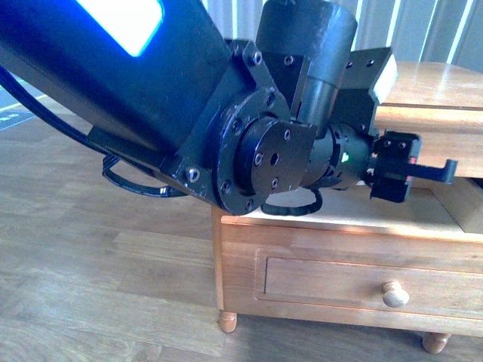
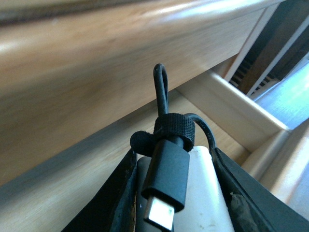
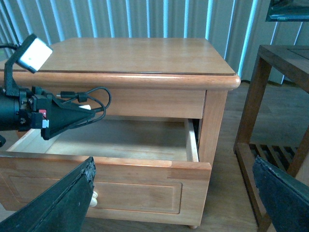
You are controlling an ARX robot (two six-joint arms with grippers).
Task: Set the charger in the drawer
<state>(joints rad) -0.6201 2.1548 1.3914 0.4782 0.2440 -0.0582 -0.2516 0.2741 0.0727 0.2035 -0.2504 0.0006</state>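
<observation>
Nearest to the right wrist camera, the right gripper [image 3: 172,166] was seen with its 2 jaws spread wide, and nothing was held between them. Just behind it, the drawer [image 3: 145,193] of the wooden cabinet [image 3: 145,55] was found pulled out, and its pale floor was visible. Over that floor, under the edge of the cabinet top, the left gripper [image 3: 87,115] was closed on the charger [image 2: 205,193]. The white block was clamped between the 2 black fingers [image 2: 113,208], and its black cable [image 2: 163,104], bound by 1 strap [image 2: 175,126], was seen sticking out past the fingertips. The charger appeared to be held above the drawer floor, not laid on it. Behind the cabinet, blinds [image 3: 145,19] were seen, and a dark table [image 3: 285,54] was placed beside it.
</observation>
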